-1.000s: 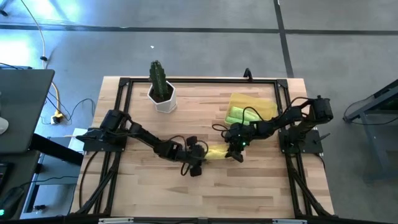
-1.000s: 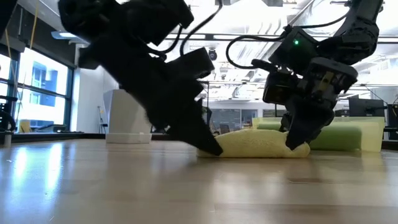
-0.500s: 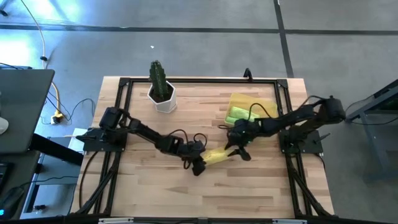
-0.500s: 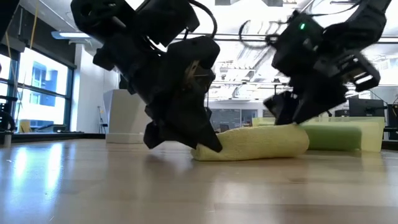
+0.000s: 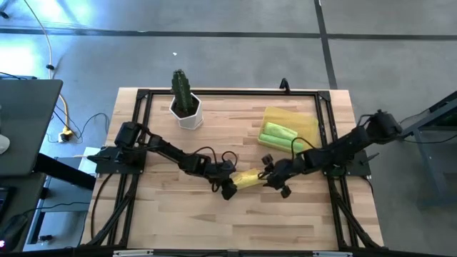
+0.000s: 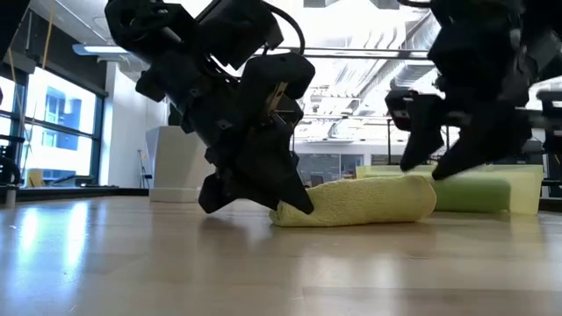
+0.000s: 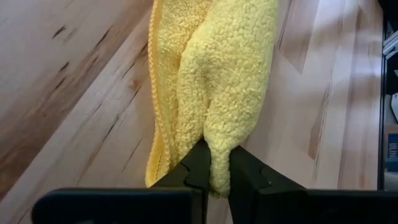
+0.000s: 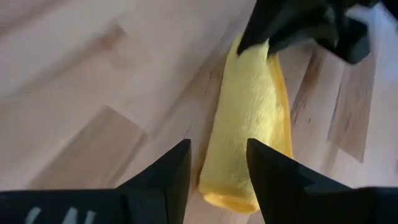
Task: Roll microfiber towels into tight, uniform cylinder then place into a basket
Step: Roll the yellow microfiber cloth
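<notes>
Left gripper fingers clamped on rolled yellow towel on wooden surface, right gripper fingers apart above its other end

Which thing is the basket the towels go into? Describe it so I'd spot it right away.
Find the wooden table, then its far right corner, across from the white cactus pot. The basket is the shallow see-through yellow tray there, with a rolled green towel in it. Unlike the yellow towel lying between the two arms, it is rigid and has low walls.
</notes>
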